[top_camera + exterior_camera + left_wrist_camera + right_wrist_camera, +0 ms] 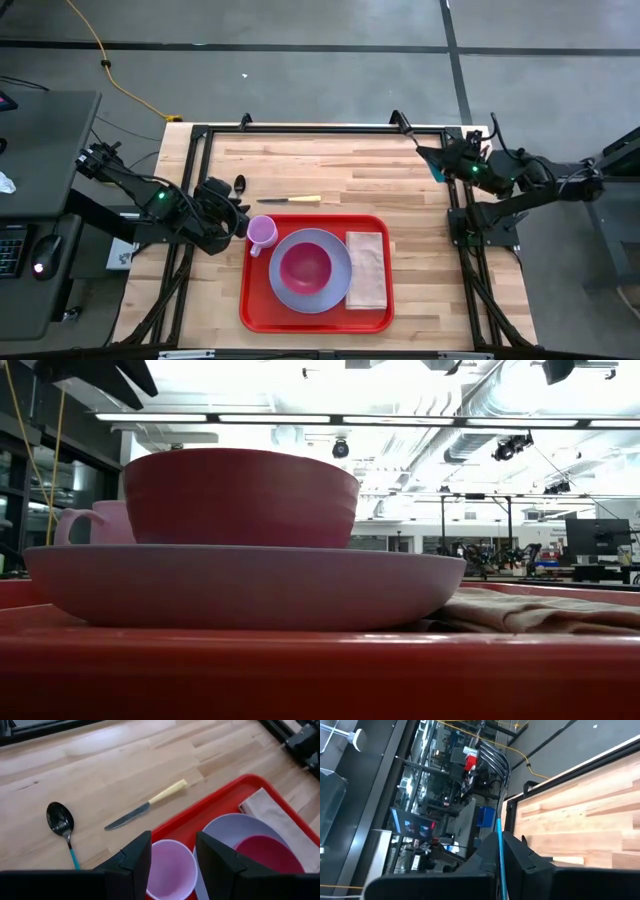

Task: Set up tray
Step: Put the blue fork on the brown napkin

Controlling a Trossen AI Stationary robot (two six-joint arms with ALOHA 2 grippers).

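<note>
One red tray [316,318] near table's front edge, centered. On it: lavender plate [288,291] with pink bowl [305,266] inside, tan napkin [367,270] just beside plate on right, pale pink cup [262,232] at tray's back-left corner. Knife [290,199] with yellow handle on bare wood behind tray; black spoon [60,818] left of knife. Left gripper [172,857] just left of cup, fingers spread, nothing pinched. Right gripper [501,851] at table's back-right corner, fingers pressed on thin blue object [499,837].
</note>
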